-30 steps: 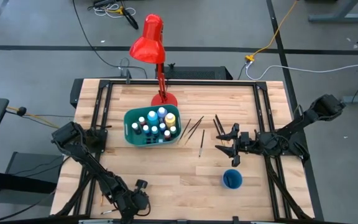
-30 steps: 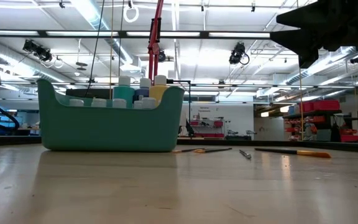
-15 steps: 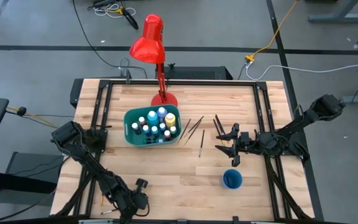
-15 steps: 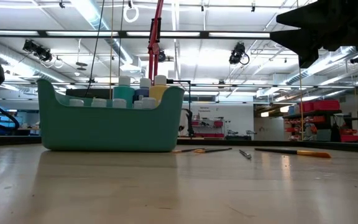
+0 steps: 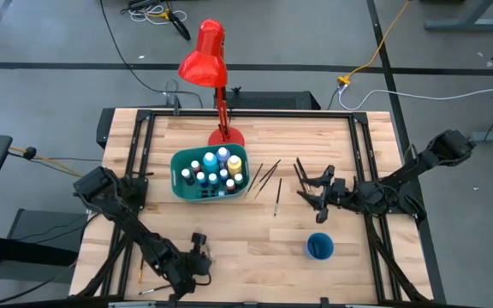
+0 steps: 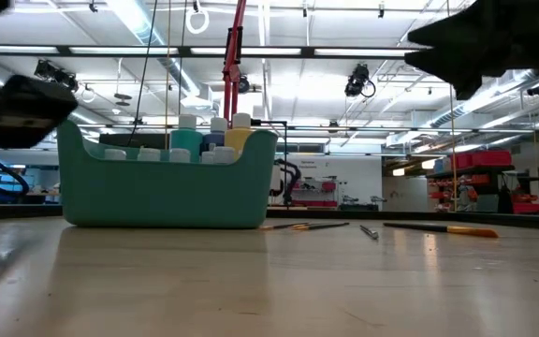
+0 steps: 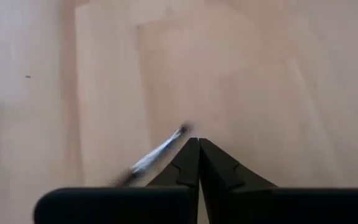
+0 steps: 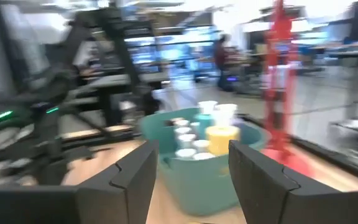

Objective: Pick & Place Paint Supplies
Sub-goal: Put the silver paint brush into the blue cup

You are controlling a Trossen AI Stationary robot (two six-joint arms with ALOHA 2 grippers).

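Your left pincer (image 5: 200,242) is low at the near edge of the wooden counter (image 5: 255,248), on the left side. Its two fingers (image 7: 189,163) are pressed tight together. A thin, blurry brush (image 7: 157,154) shows right beside them in the left wrist view, but you cannot tell if they have hold of it.

Your right pincer (image 5: 315,190) hangs over the right part of the counter, with its fingers (image 8: 135,171) wide apart and nothing between them. It faces the teal bin (image 5: 210,192).

The little paint bottles (image 5: 215,168) with white caps stand packed inside that bin, in the middle of the counter. A red lamp (image 5: 205,56) stands just behind the bin.

Several thin paintbrushes (image 5: 268,175) lie flat on the wood, between the bin and your right pincer. A small round blue cup (image 5: 319,246) sits nearer the front edge, close to your right pincer.
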